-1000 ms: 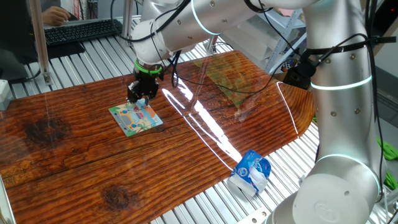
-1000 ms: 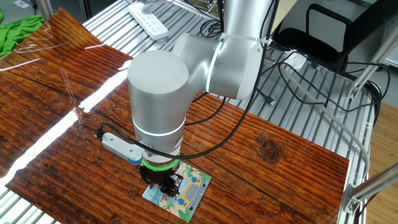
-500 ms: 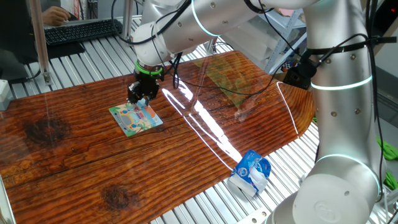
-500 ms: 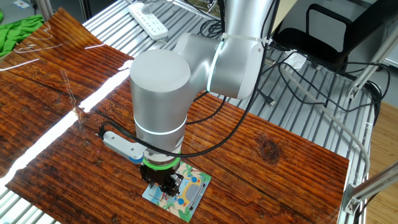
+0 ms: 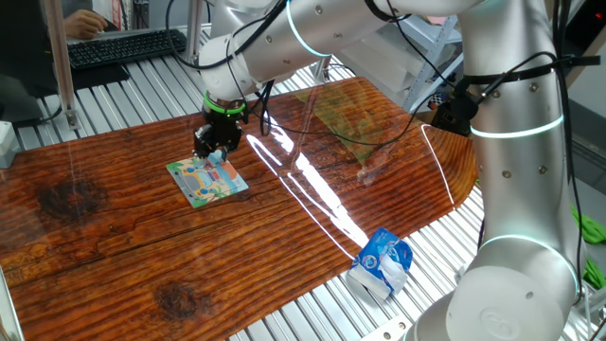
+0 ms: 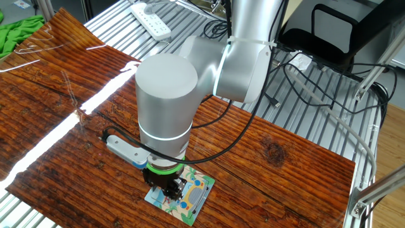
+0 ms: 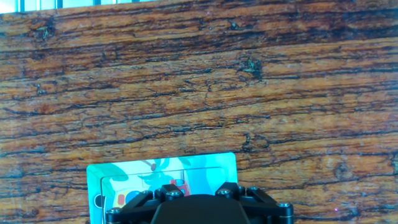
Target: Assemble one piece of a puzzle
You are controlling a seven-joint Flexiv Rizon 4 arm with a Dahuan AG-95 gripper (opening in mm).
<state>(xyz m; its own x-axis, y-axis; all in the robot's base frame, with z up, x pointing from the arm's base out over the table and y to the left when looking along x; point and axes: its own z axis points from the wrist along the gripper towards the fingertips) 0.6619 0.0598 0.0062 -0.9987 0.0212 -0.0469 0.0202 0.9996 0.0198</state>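
Observation:
The puzzle [image 5: 201, 183] is a small square board with a pale blue border and a cartoon picture, lying flat on the wooden table. It also shows in the other fixed view [image 6: 197, 192] and in the hand view [image 7: 186, 167]. My gripper [image 5: 216, 150] stands upright with its tips down at the board's far edge, and it also shows in the other fixed view [image 6: 167, 192]. In the hand view only the gripper's black body [image 7: 198, 206] shows, and it hides the fingertips. The piece is hidden. I cannot tell how the jaws stand.
A crumpled blue and white packet [image 5: 382, 262] lies at the table's near edge. A clear plastic sheet [image 5: 352, 128] lies on the far right of the wood. A keyboard [image 5: 123, 45] and a power strip [image 6: 150, 18] lie off the table on the metal slats.
The arm's upper joints have shifted slightly. The gripper stays at the same spot on the board's edge.

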